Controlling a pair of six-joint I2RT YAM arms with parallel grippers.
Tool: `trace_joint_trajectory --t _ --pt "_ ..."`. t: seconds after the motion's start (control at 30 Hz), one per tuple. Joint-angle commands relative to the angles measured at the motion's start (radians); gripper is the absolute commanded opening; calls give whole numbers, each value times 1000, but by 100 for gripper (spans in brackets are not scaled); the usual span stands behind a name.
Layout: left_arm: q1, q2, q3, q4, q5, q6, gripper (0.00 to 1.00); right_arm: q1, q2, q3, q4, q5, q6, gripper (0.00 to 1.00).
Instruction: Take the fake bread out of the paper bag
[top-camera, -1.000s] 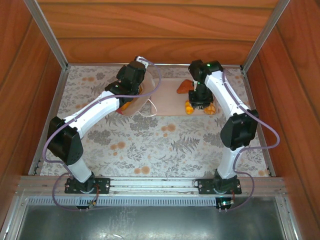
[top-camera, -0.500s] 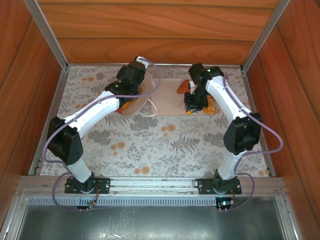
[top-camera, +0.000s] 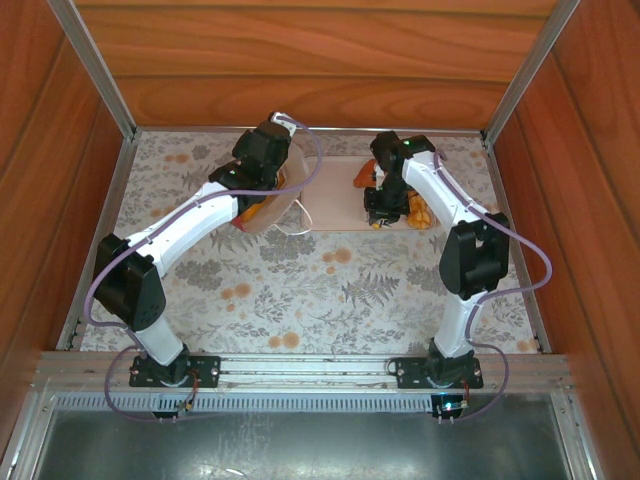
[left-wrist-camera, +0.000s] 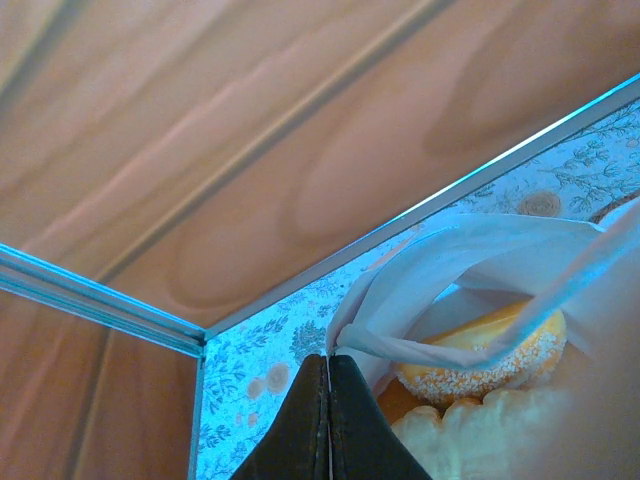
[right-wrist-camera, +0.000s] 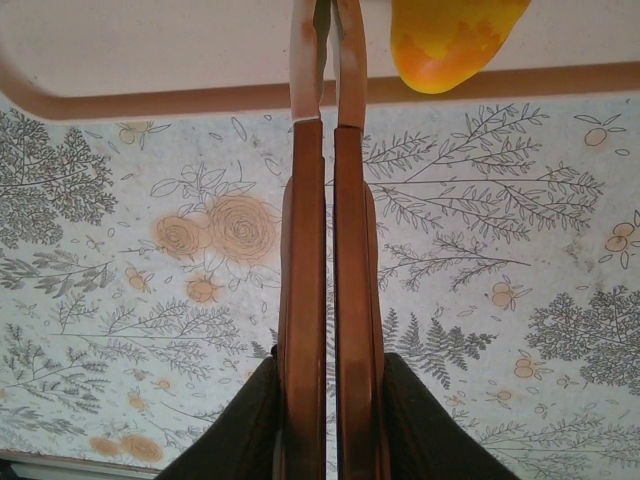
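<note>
The white paper bag gapes open. My left gripper is shut, pinching the bag's rim between its black fingers. Inside the bag lie fake bread pieces: a sugar-crusted golden roll and a pale knobbly piece. In the top view the left gripper holds the paper bag at the back of the table. My right gripper is shut on brown-handled tongs, whose metal tips are pressed together over the pink tray. An orange bread piece lies just right of the tips.
The pale pink tray sits at the back centre with bread pieces on it: one left of my right gripper, others to its right. Wooden walls and metal rails close in the floral tablecloth.
My right arm has shifted left over the tray and its jaws have squeezed the tongs fully together. The left arm and the bag have stayed put.
</note>
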Motion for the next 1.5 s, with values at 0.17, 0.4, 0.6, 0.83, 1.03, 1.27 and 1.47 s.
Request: trace_joint_trajectory --t 0.17,0.4,0.6,0.83,1.03,1.27,1.47 --pt "8 -44 0 41 -14 -14 0 -33 9 2 -30 77 4 17" --pt "7 -43 5 45 -13 -12 0 -50 17 13 -61 119 -11 17" --pt "8 -40 10 46 -14 -7 0 -64 21 19 -78 170 -15 17" --pt "7 -43 8 46 -16 -3 0 -74 28 36 -88 157 -22 18" --pt "8 -51 -3 47 -11 -1 0 -73 -18 35 -54 18 -29 19" --pt "5 -81 -41 62 28 12 0 -72 -152 41 -5 -136 -7 21" --pt "6 -110 -76 82 63 6 0 -55 -329 -23 96 -305 59 24"
